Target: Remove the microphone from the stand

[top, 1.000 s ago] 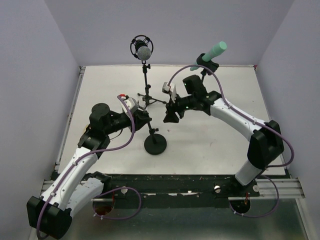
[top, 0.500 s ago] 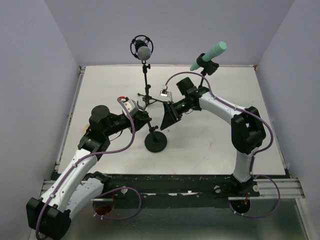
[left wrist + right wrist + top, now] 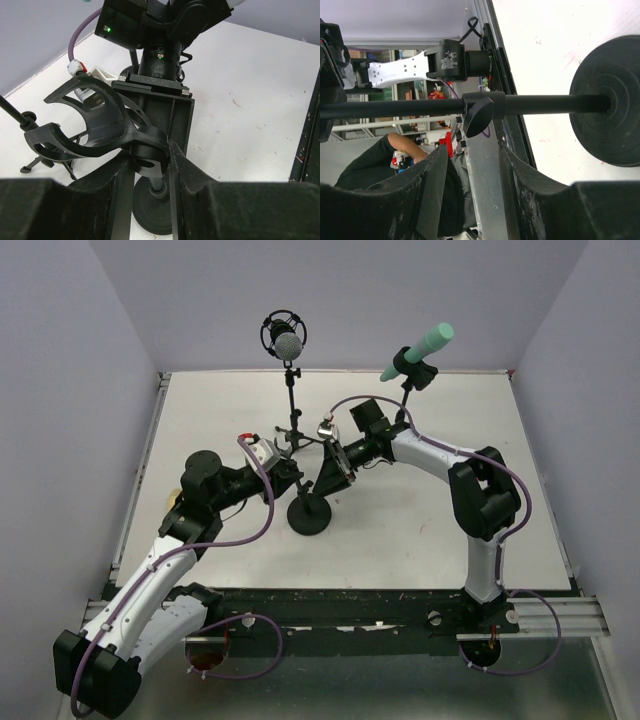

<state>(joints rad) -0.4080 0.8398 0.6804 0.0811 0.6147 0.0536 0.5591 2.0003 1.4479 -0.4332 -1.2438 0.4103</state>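
Left gripper [image 3: 148,165] clamped on the round-base stand [image 3: 310,512] under its empty shock mount [image 3: 90,120]. Right gripper [image 3: 472,155] is part open by the pole [image 3: 545,104]. Silver mic [image 3: 287,340] and teal mic [image 3: 420,348] are untouched on their own stands, so I'd say barely started.

- I work in a robotics lab, inside a purpose-built test cell rather than any lived-in room.
- The white table [image 3: 450,530] is boxed in on its left, far and right sides by plain lavender walls [image 3: 400,300] with nothing hung on them.
- Along the table's near edge runs an aluminium rail [image 3: 400,612]. My left arm [image 3: 150,575] and my right arm [image 3: 480,490] are bolted to it side by side, with purple cables [image 3: 262,505] looping along them.
- Beyond the table's near edge, my right wrist camera catches a person in dark clothing [image 3: 380,155]. Behind them is cluttered shelving [image 3: 417,102], its contents too small to make out.
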